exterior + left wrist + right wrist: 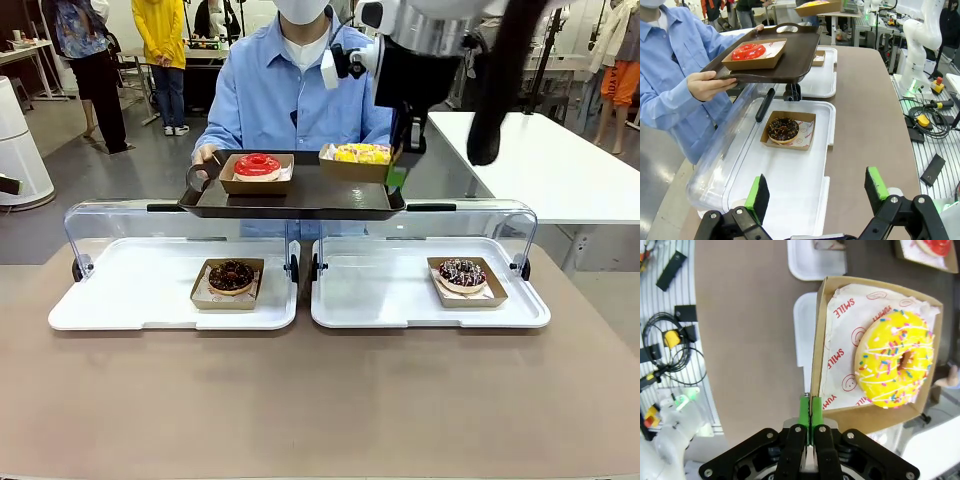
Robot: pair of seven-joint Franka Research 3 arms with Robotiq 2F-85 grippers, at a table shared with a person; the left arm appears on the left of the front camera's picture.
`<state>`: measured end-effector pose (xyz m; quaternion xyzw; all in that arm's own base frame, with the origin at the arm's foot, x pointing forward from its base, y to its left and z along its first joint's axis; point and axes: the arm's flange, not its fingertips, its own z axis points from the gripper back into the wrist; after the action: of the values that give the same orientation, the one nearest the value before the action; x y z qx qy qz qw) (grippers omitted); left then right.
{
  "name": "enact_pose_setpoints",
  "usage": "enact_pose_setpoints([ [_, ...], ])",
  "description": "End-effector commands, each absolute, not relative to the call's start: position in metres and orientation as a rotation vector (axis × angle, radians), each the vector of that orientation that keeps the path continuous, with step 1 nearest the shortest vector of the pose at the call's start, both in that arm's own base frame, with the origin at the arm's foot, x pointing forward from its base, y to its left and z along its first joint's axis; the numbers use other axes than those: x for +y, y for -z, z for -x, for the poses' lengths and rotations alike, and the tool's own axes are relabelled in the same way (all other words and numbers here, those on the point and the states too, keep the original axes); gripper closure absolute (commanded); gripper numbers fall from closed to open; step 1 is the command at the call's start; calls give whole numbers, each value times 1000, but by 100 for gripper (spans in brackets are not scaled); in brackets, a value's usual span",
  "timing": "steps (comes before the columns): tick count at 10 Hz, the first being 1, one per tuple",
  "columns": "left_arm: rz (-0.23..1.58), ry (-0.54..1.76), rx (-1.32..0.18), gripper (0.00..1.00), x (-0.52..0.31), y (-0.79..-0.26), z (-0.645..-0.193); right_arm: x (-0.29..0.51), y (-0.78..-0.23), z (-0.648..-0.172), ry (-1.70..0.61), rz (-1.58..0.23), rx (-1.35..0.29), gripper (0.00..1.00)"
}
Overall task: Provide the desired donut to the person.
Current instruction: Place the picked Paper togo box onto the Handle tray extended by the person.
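**Yellow donut held over the person's tray**

My left end effector [815,192] hangs above the surface, fingers spread wide and empty, beside a white tray [790,185]; ahead of it sits a chocolate donut [783,129]. My right arm reaches across toward the person [290,95], and my right end effector [810,407] is clamped tight on the wall of a cardboard box [816,345] carrying the yellow donut [895,360], beside a red donut [258,165] on the person's dark tray [290,200].

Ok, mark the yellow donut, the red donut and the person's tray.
yellow donut [895,359], right wrist view, on its icing.
red donut [258,165], front view, on its icing.
tray [300,195], front view, bare middle.
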<state>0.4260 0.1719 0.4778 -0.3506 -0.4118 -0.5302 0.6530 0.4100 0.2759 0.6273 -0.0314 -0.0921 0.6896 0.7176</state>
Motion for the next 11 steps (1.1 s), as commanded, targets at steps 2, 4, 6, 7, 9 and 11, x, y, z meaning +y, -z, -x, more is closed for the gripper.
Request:
enact_pose_setpoints([
  [2, 784, 1191, -939, 0, 171, -478, -426, 288, -638, -480, -1582, -2, -99, 98],
  [4, 784, 1191, -939, 0, 171, -478, -426, 294, -636, -524, -1529, -3, -91, 98],
  [6, 784, 1191, -939, 0, 171, -478, -426, 298, -617, -546, -1555, -25, -77, 98],
  [7, 784, 1191, -939, 0, 171, -478, -426, 298, -611, -557, -1554, -40, -72, 98],
  [9, 784, 1191, -939, 0, 171, -478, -426, 297, -594, -560, -1572, -47, -34, 98],
  [11, 784, 1191, -939, 0, 171, -478, -426, 292, -584, -566, -1559, -50, -24, 98],
])
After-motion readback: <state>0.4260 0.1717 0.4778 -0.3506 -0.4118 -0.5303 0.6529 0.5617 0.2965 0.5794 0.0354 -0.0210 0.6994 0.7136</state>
